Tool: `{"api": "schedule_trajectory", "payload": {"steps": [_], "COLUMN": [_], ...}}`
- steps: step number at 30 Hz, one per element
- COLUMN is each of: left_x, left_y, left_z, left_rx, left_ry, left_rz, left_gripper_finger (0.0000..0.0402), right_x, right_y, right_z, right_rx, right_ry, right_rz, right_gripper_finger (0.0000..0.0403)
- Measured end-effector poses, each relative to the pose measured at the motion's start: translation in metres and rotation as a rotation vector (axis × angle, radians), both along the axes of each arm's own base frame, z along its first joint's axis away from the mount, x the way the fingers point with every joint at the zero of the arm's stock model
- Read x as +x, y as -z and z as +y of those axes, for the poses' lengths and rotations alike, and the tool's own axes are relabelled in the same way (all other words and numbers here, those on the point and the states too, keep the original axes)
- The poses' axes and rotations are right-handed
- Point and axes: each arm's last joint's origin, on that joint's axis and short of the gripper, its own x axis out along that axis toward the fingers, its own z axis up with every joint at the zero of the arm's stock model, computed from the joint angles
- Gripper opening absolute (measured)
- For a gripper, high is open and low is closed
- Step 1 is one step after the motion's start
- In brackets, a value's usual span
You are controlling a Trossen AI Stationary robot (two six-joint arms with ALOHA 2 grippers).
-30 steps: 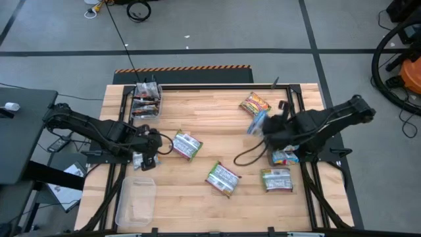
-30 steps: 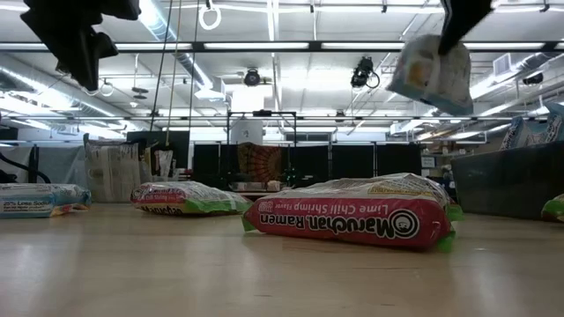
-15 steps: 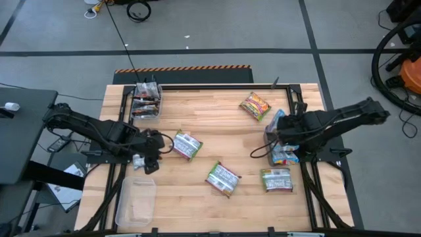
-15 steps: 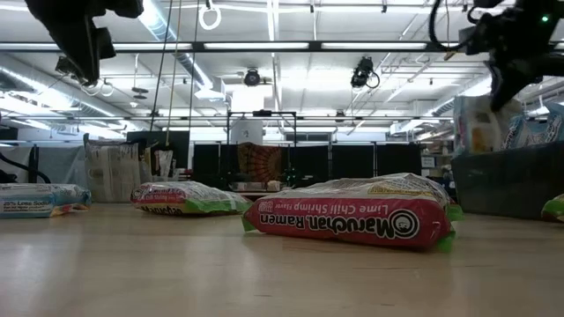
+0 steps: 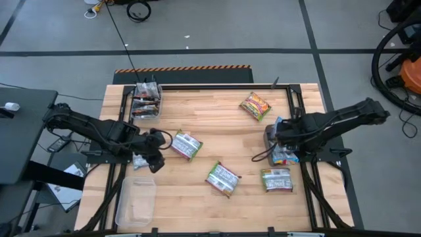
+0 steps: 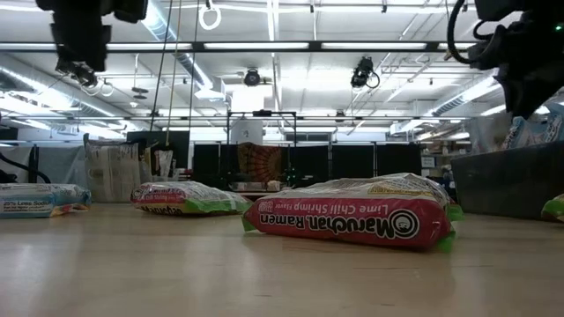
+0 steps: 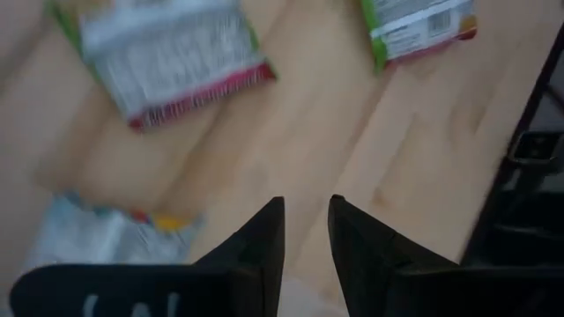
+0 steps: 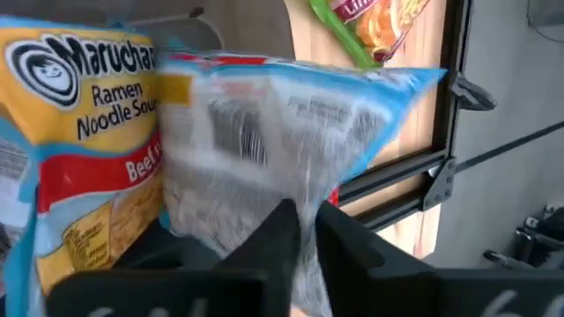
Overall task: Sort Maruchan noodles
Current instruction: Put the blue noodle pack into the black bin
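Note:
My right gripper (image 5: 272,135) is shut on a blue-white noodle packet (image 8: 282,132) at the table's right side. It is over the bin (image 5: 287,158) that holds a Beef packet (image 8: 79,132) and others. My left gripper (image 7: 306,224) hangs above bare wood at the left, empty, its fingers a narrow gap apart. A blue-white packet (image 7: 97,233) lies just beside it. Green-white packets (image 5: 187,146) (image 5: 222,178) (image 5: 277,179) and an orange one (image 5: 254,105) lie flat on the table. My right gripper pinches the blue-white packet by one edge (image 8: 304,216) between its two fingers. The packet stretches away from the fingers and stands on edge (image 5: 276,124) above the packets in the bin. I cannot tell whether it touches them.
A clear bin (image 5: 146,100) with dark packets stands at the far left. Another clear bin (image 5: 136,201) stands at the near left. A black frame rail (image 5: 309,184) runs along the table's right side. Bare wood lies between the packets in the middle.
My right gripper has carried the blue-white packet from the middle right toward the table's right edge and down over the right bin. The packet has turned on edge. My left gripper has shifted slightly toward the right.

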Motion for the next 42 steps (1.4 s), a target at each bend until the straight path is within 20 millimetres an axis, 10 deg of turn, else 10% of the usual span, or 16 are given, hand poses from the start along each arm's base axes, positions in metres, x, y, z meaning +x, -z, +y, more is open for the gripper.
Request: {"api": "schedule_trajectory", "payload": {"steps": [7,12,26,42], "left_x": [-0.016,-0.023,-0.035,-0.052], "left_y": [0.006,0.003,0.001,0.017], "left_z": [0.001,0.009,0.013,0.030], "left_rx": [-0.061,-0.054,0.209,0.429], "left_ry": [-0.121,-0.155,0.093,0.018], "left_rz": [0.178,0.195,0.188,0.336], "left_gripper_finger": [0.0118,0.0122,0.0122,0.0180], "right_x": [0.012,0.019,0.089,0.221], "right_y": [0.005,-0.027,-0.115,-0.078], "right_z": [0.007,0.013,0.027,0.033], "right_rx": [0.155,0.242,0.202,0.085], "right_ry": [-0.004,-0.017,-0.268,-0.317], "right_rz": [0.029,-0.088,-0.930,-1.249], "right_gripper_finger": [0.0144,0.0174,0.0178,0.0178]}}
